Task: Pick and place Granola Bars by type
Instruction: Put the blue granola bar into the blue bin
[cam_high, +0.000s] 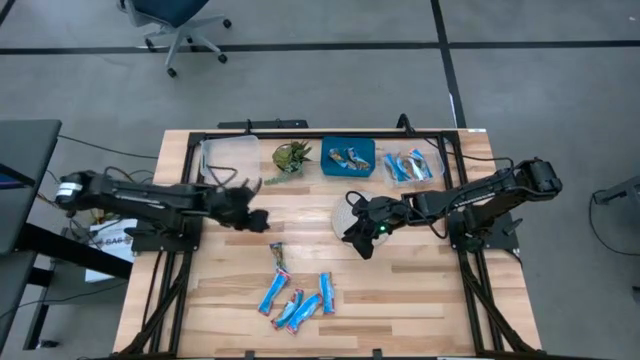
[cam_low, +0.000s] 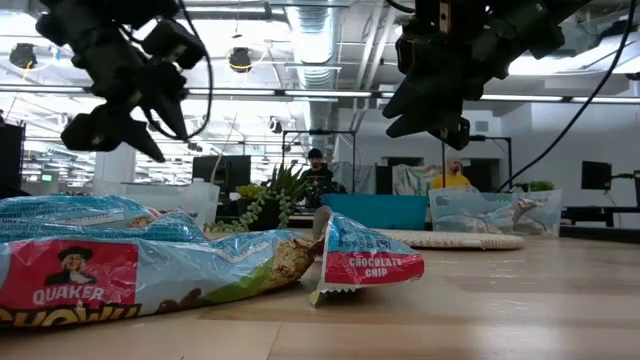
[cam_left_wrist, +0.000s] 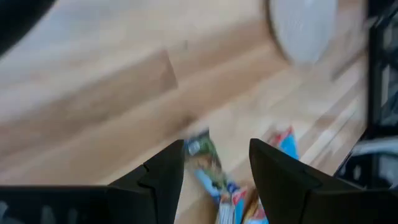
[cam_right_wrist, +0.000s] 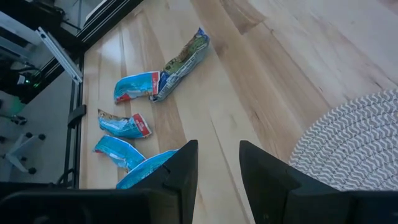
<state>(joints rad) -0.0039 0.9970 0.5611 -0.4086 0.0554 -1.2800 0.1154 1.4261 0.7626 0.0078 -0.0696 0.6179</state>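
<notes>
Several granola bars (cam_high: 296, 293) lie loose on the wooden table near its front edge, most of them blue with red ends. One greenish-brown bar (cam_high: 278, 257) lies a little farther back. My left gripper (cam_high: 262, 220) hovers open above the table, left of the bars, and its wrist view shows the greenish bar (cam_left_wrist: 208, 165) beyond its fingertips. My right gripper (cam_high: 358, 245) hangs open over the near edge of the round pale mat (cam_high: 352, 215), with the bars (cam_right_wrist: 137, 87) ahead of it. Neither gripper has anything between its fingers.
Along the far edge stand a clear tub (cam_high: 228, 157), a small green plant (cam_high: 292, 156), a blue tray (cam_high: 348, 157) holding brownish bars and a clear tub (cam_high: 412, 165) holding blue bars. Bare wood lies between the two grippers. People sit in the room behind.
</notes>
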